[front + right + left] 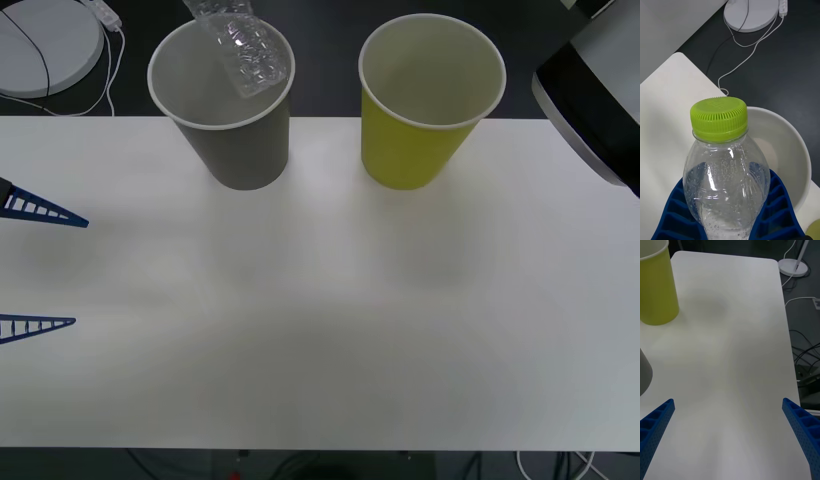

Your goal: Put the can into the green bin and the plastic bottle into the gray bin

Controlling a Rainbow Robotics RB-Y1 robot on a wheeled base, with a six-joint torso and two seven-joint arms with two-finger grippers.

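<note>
Blue fingers clamping plastic bottle

white table, dark floor, white cables.

Table in front of both cups lay open. Gray bin and green bin stood apart at the far edge with a passable gap between. Bottle blocked the gray bin's mouth; the green bin's mouth was unobstructed.
</note>
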